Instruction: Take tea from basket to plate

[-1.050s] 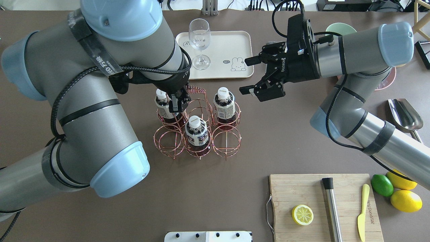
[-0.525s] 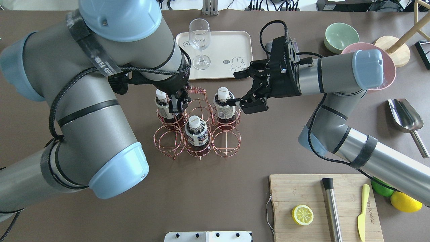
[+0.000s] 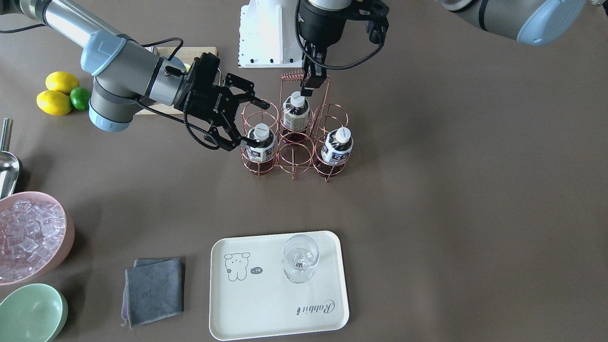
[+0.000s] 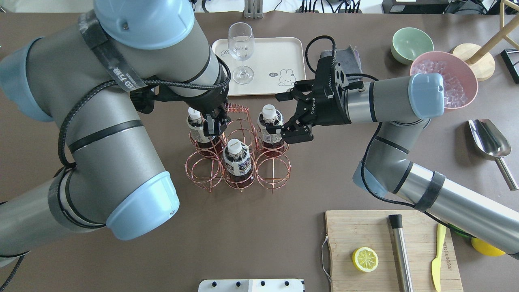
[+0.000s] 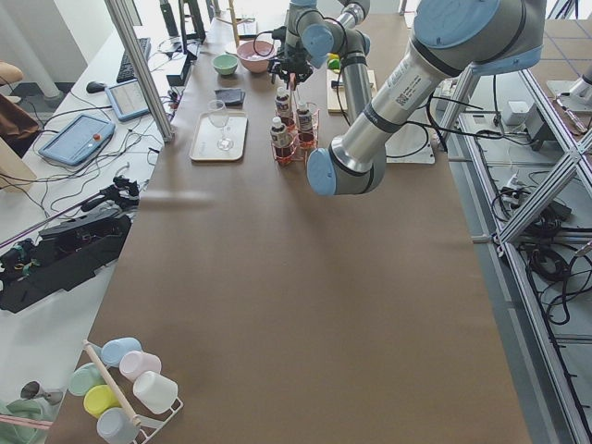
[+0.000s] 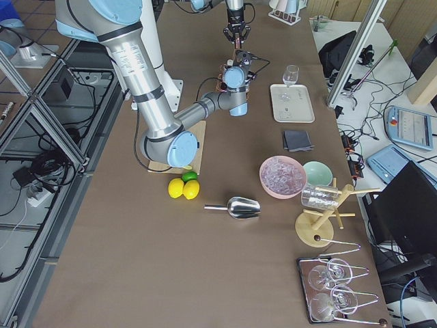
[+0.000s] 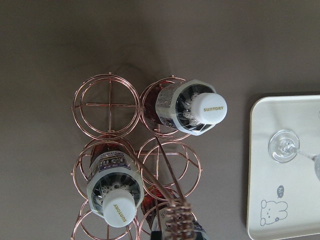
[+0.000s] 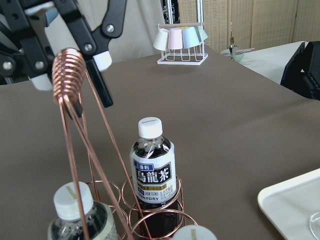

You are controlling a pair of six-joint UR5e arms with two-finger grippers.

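Note:
Three tea bottles stand in the copper wire basket (image 4: pixel 273 170) (image 3: pixel 294 156). My right gripper (image 4: pixel 273 114) (image 3: pixel 255 122) is open, one jaw on each side of the basket's right rear tea bottle (image 4: pixel 269 110) (image 3: pixel 260 142), level with its cap and shoulder. My left gripper (image 4: pixel 215 123) (image 3: pixel 308 88) points down and is shut on the basket's coiled handle (image 4: pixel 235 108) (image 8: pixel 70 75); its fingers (image 8: pixel 100 80) flank the coil. The cream plate (image 4: pixel 275 52) (image 3: pixel 266 304) lies beyond the basket. It holds only a stemmed glass (image 4: pixel 241 48).
A cutting board (image 4: pixel 344 227) with a lemon half, muddler and knife lies at the front right. A pink ice bowl (image 4: pixel 458 93), green bowl (image 4: pixel 409 42), metal scoop (image 4: pixel 488 140) and grey cloth (image 3: pixel 154 289) lie right of the plate.
My right gripper has moved left and down from beside the plate to the basket, and its open jaws now flank the right rear bottle. The left arm has not moved.

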